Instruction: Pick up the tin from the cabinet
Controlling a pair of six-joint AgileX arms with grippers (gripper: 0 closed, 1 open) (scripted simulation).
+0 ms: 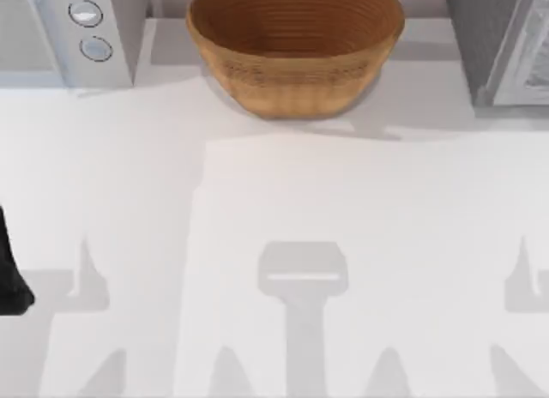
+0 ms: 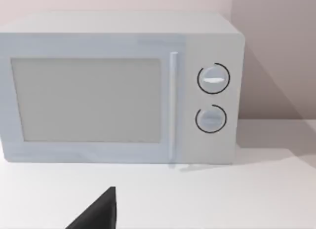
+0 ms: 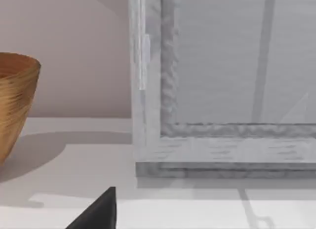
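Standing at the back right of the white surface point(image 1: 283, 244), the grey cabinet point(image 1: 502, 42) reaches the top view's right edge. The right wrist view looks at its front, a pale framed panel point(image 3: 232, 66) with a grey sill below it resting on the surface. Where the tin is cannot be told from these views.

A woven brown basket point(image 1: 296, 46) sits at the back centre, well apart from the cabinet and upright, and its rim and side appear in the right wrist view too. At the back left is a white microwave point(image 1: 64, 33). Its door is closed, with two round dials point(image 2: 213, 79) one above the other beside the handle.

The left arm point(image 1: 10, 274) is a dark shape at the left edge of the surface. A dark tip of the left gripper point(image 2: 98, 215) points toward the microwave, and a dark tip of the right gripper point(image 3: 98, 214) points toward the cabinet's base. For both grippers I cannot tell whether they are open or closed
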